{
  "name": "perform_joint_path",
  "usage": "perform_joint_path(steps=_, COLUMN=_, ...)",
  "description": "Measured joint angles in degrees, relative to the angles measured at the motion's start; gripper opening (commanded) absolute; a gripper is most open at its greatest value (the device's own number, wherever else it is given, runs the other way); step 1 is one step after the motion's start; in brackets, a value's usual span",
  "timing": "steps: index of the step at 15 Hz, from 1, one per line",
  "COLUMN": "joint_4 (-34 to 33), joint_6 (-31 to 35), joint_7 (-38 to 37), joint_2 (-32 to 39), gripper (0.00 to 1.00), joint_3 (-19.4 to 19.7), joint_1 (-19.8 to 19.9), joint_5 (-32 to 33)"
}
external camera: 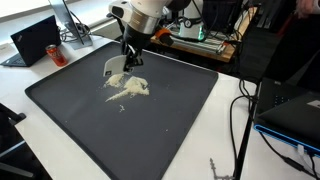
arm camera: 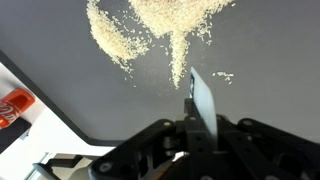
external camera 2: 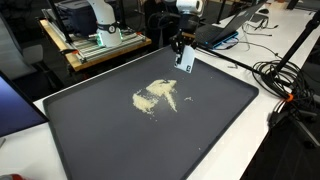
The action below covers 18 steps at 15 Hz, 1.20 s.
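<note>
Pincer [arm camera: 190, 122] clamped on white card [arm camera: 204, 100], grain pile [arm camera: 140, 25] just ahead of it

Gripper [external camera: 127, 55]: 1, upper centre.
White card [external camera 2: 185, 62]: 1, upper centre.
Grain spill [external camera: 128, 87]: 1, centre left.
Black mat [external camera: 175, 130]: 1.
Laptop [external camera: 36, 40]: 2, upper left and right edge.

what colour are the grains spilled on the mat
The grains are pale beige on the dark grey mat; clearest in the wrist view.

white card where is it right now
The white card is clamped in the shut gripper. In an exterior view it sits over the far part of the dark mat, just beyond the scattered grains.
</note>
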<state>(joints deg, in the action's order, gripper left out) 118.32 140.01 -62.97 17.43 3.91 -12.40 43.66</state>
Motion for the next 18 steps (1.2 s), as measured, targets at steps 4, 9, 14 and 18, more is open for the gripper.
perform_joint_path(steps=4, joint_4=-4.18, joint_6=-7.05, joint_7=-2.90, joint_2=1.69, gripper=0.01, joint_3=-1.53, joint_1=-3.06, joint_5=3.87)
perform_joint_path(steps=9, joint_4=-10.84, joint_6=-16.98, joint_7=-3.77, joint_2=5.43, gripper=0.01, joint_3=-4.27, joint_1=-6.50, joint_5=7.70)
perform_joint_path(steps=14, joint_4=-16.87, joint_6=-25.47, joint_7=-3.80, joint_2=10.90, gripper=0.01, joint_3=-5.58, joint_1=-8.09, joint_5=10.11)
perform_joint_path(steps=18, joint_4=-19.81, joint_6=-31.27, joint_7=-2.60, joint_2=14.66, gripper=0.01, joint_3=-6.12, joint_1=-8.20, joint_5=10.32)
